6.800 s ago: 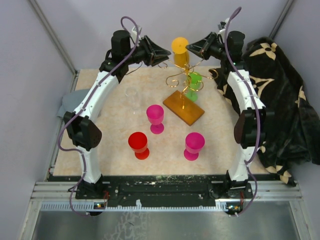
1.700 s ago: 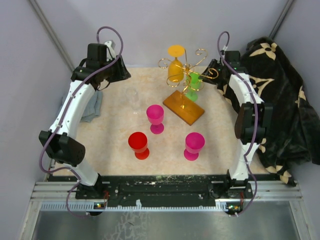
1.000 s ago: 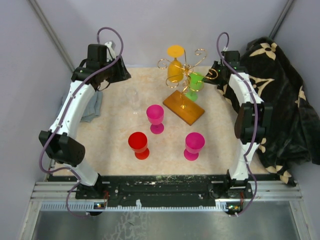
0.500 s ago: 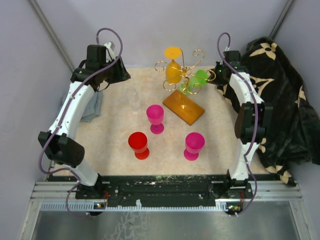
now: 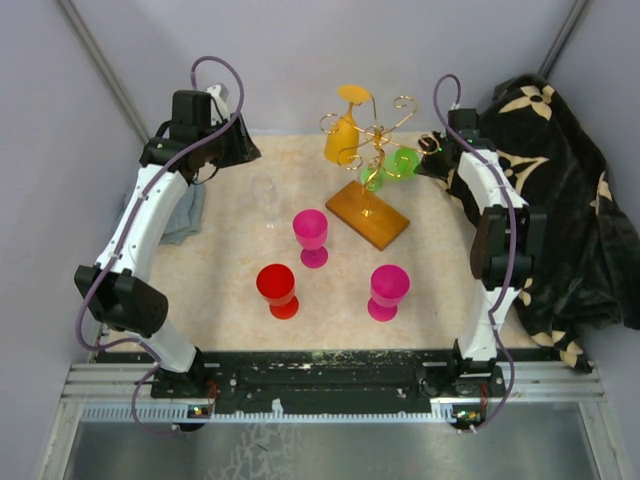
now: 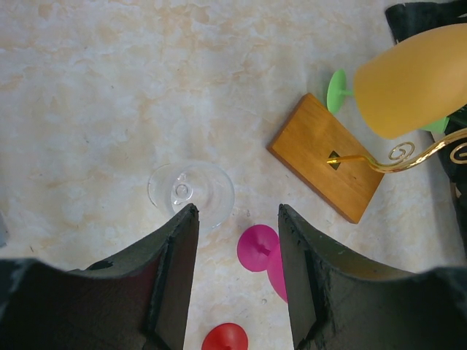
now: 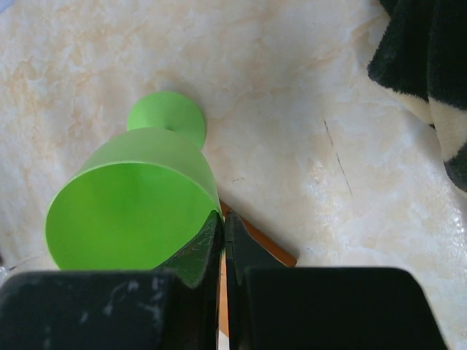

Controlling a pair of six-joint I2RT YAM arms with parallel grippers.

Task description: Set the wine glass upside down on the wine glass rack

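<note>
Right tool (image 7: 222,222): pinched narrow on the rim of the green wine glass (image 7: 124,197), one finger inside the bowl and one outside. This grip probably leaves the stem and foot free to slide into a wire arm.
Green wine glass: off the surface (image 5: 230,300), held roughly on its side just beside the right of the wine glass rack (image 5: 376,150). Its foot points toward the rack's stem, and it is not yet hung.
Left tool (image 6: 237,270): fingers partly open and holding nothing, above the clear glass (image 6: 191,191). It appears kept well apart from the rack so the right arm has room.
Rack: an orange glass (image 5: 340,135) hangs bowl-down and tilted from a left-side arm. The amber base (image 5: 372,213) lies flat on the surface.
Step in hand: judged to be lining the stem up with a free right-side curl.
Risk: the wire looks light, so a sideways push could rock it and swing the orange glass.
</note>
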